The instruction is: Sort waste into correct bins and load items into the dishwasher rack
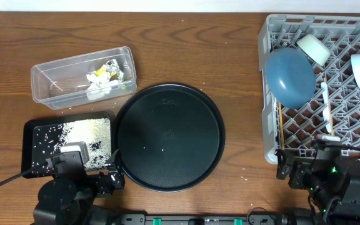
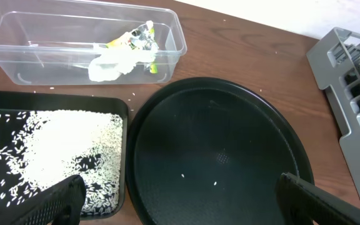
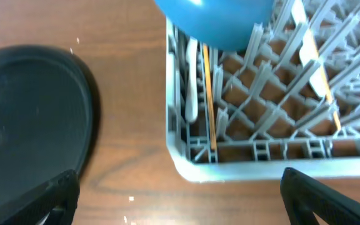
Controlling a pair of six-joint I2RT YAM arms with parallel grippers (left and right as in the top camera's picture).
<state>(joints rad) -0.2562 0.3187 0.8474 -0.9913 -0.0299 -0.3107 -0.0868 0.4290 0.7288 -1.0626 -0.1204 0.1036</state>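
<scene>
Showing one tub (image 1: 61, 82), one blue bowl (image 1: 290, 76)

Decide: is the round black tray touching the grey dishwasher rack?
Apart. The overhead view shows bare wooden table between the round black tray and the dishwasher rack.

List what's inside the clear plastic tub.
The clear tub holds crumpled white napkins and a yellow-green wrapper, bunched at one end. Anything beneath the napkins is covered and cannot be seen.
</scene>
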